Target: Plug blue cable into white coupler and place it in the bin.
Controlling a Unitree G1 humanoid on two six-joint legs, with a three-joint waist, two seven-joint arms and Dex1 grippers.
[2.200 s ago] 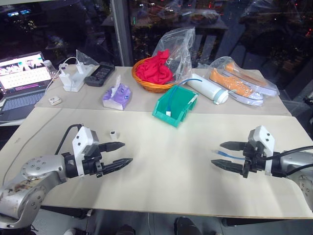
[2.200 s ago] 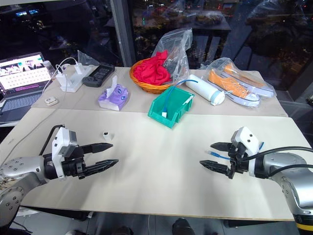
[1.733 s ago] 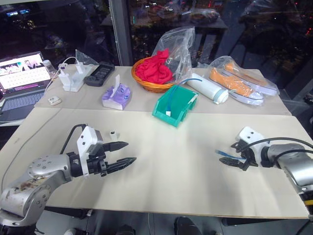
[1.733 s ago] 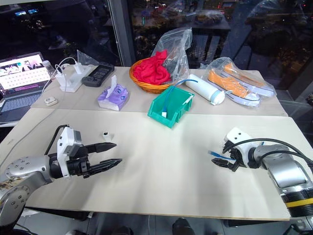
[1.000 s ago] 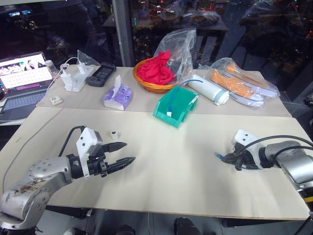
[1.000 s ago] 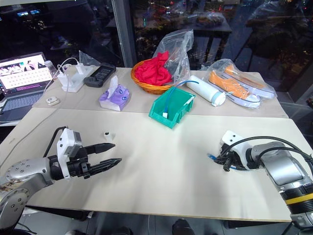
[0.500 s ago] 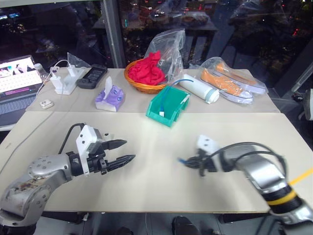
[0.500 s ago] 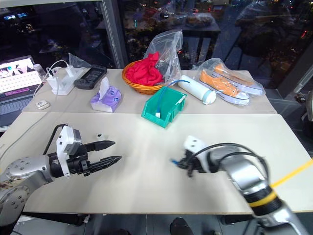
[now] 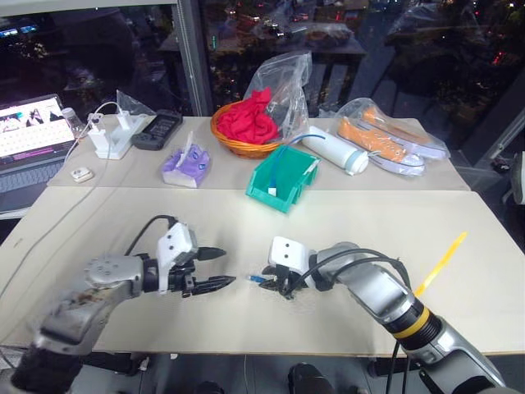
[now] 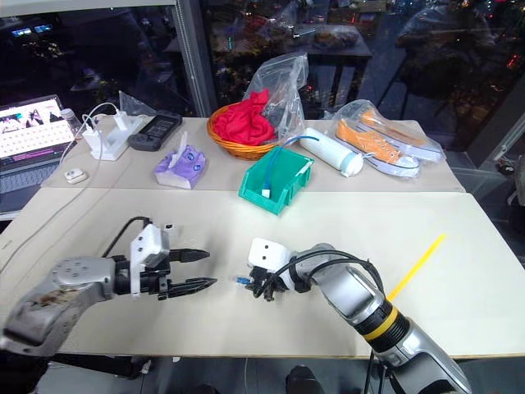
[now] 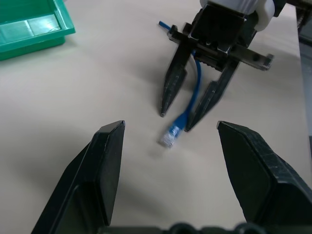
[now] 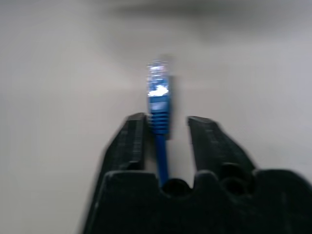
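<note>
Nearest you, in the lower left of the head view, your left hand (image 9: 220, 268) sits low over the pale wooden counter (image 9: 369, 222) with its two black fingers spread wide and nothing between them. It points across at the right hand, which reads as standing ready to take or steady something, not gripping.

Just beyond its fingertips, at lower centre, your right hand (image 11: 176, 121) points back at it, tilted down toward the counter. Its fingers stand apart, and the thin light-blue network cable (image 11: 191, 95) runs out between them without being pinched. The cable's small clear plug (image 11: 168, 140) lies just past the fingertips, pointing at the left hand and apparently resting on the counter. So the cable has been brought to where both hands can reach it, plug end leading, but right now neither hand has it.

You cannot pick out the tiny white coupler with any certainty in these views. Find it before you commit, because the plug has nothing to go into yet, so the plugging step looks not yet begun.

Farther back, at upper centre, the small teal-green plastic bin (image 9: 277, 182) stands with its cut-down front turned toward the hands, well apart from them, handy for the final drop
</note>
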